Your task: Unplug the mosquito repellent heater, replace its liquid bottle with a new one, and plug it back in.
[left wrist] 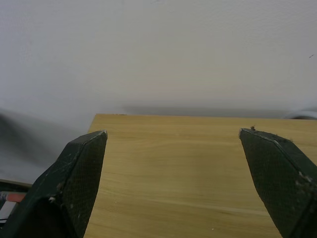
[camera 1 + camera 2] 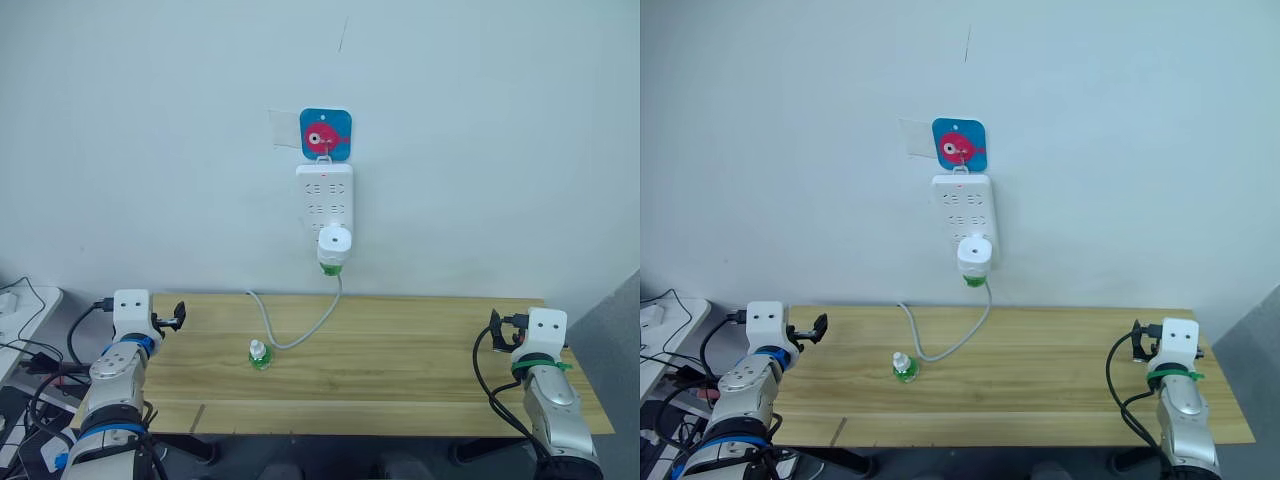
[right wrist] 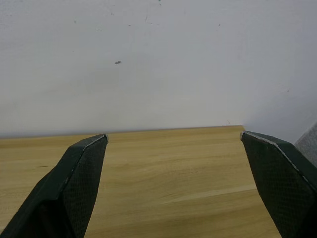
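The white mosquito repellent heater (image 2: 334,242) sits plugged into the bottom of a white power strip (image 2: 324,195) on the wall, with a green liquid bottle (image 2: 331,268) fitted under it. A small green bottle with a white cap (image 2: 259,354) stands upright on the wooden table (image 2: 400,350), left of centre. My left gripper (image 2: 172,320) hovers at the table's left end, open and holding nothing; its fingers (image 1: 81,163) stand wide apart. Over the right end my right gripper (image 3: 173,135) is open too, holding nothing.
The power strip hangs from a blue card with a pink fish (image 2: 326,133). Its grey cable (image 2: 300,335) loops down onto the table near the small bottle. Loose cables and a white object (image 2: 20,305) lie beyond the table's left edge.
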